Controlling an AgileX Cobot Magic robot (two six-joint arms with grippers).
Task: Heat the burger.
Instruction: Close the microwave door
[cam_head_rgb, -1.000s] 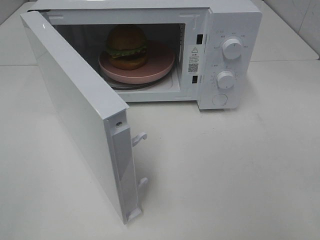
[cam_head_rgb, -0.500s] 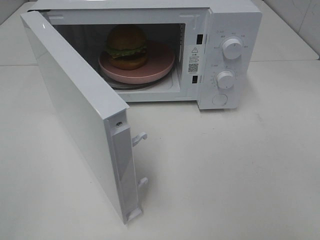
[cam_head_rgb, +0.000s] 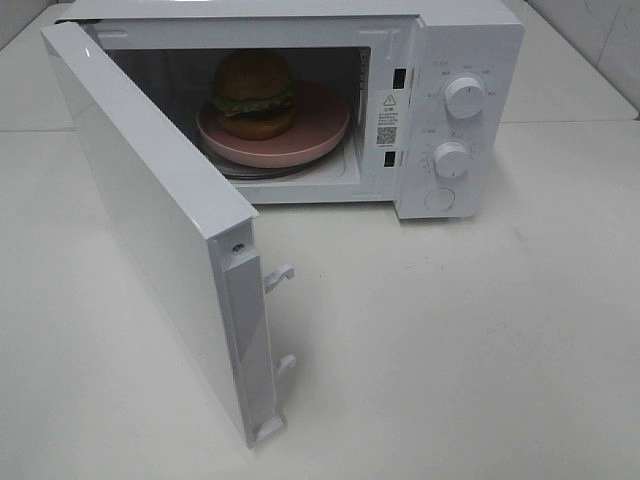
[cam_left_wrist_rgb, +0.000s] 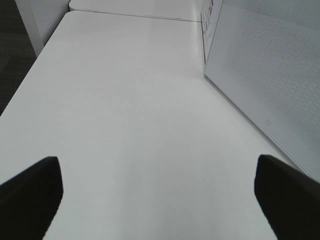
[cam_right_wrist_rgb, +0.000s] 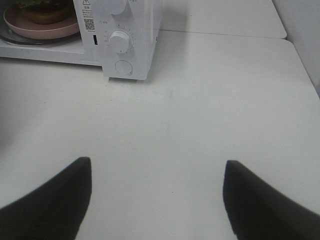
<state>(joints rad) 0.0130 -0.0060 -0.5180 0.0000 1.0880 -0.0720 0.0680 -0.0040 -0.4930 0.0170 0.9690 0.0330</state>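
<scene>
Inside the white microwave (cam_head_rgb: 470, 40), the burger (cam_head_rgb: 252, 93) sits upright on a pink plate (cam_head_rgb: 320, 125), toward the left of the plate. The plate rests on the glass turntable (cam_head_rgb: 250, 170), whose edge shows just below it. The microwave's door (cam_head_rgb: 150, 220) stands swung wide open to the left, its two latch hooks (cam_head_rgb: 281, 275) sticking out from its free edge. On the control panel to the right of the cavity are an upper knob (cam_head_rgb: 465, 97), a lower knob (cam_head_rgb: 451, 159) and a round button (cam_head_rgb: 439, 199) beneath them. The microwave stands on a white table (cam_head_rgb: 450, 330).

The left gripper (cam_left_wrist_rgb: 157, 165) hangs over bare table with its dark fingers (cam_left_wrist_rgb: 30, 195) spread wide and nothing between them; the dotted face of the door rises just beside it. The right gripper (cam_right_wrist_rgb: 156, 164) is likewise released and empty, its fingers (cam_right_wrist_rgb: 50, 200) apart above the table, well back from the control panel, with the burger and plate visible at the far corner of its wrist view.
</scene>
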